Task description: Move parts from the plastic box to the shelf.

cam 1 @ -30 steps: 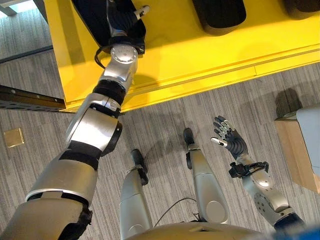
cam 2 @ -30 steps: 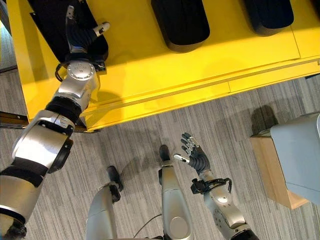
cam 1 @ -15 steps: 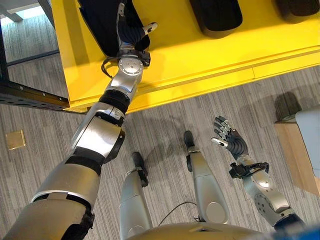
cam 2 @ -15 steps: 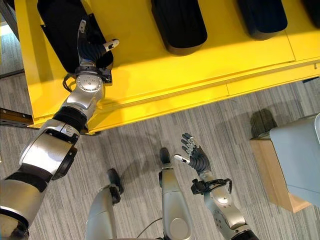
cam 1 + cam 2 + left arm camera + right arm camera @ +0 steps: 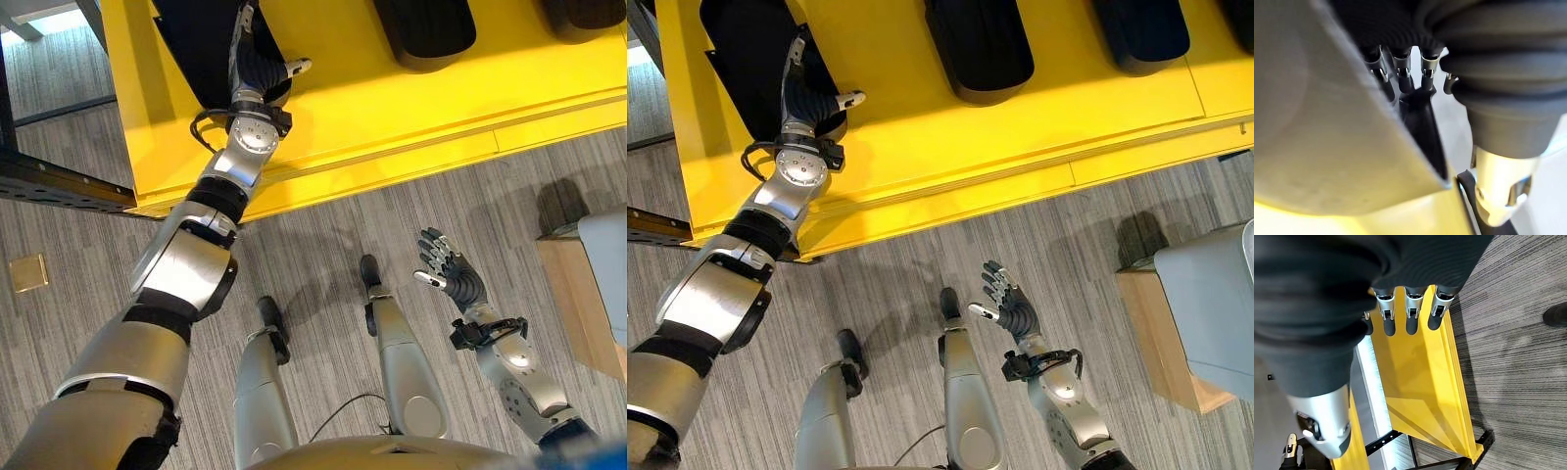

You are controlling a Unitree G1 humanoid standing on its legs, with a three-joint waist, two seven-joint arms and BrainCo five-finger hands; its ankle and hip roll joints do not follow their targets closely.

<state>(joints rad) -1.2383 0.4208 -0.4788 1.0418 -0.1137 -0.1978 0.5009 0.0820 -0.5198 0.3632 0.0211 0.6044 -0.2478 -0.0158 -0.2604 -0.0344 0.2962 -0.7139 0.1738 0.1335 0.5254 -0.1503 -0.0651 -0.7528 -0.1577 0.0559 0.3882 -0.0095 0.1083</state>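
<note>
While perhaps empty, left hand (image 5: 805,96) over shelf (image 5: 1038,117)

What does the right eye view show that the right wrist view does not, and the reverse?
Right eye view: the left hand resting on a black part on the shelf, three more black parts, a grey box on a wooden stand. Right wrist view: the black frame under the shelf. Both: the yellow shelf, the open right hand, the carpet; a small silver tip at the wrist view's edge may be the left hand.

Grey striped carpet (image 5: 313,235) and a small brown floor plate (image 5: 26,270).
</note>
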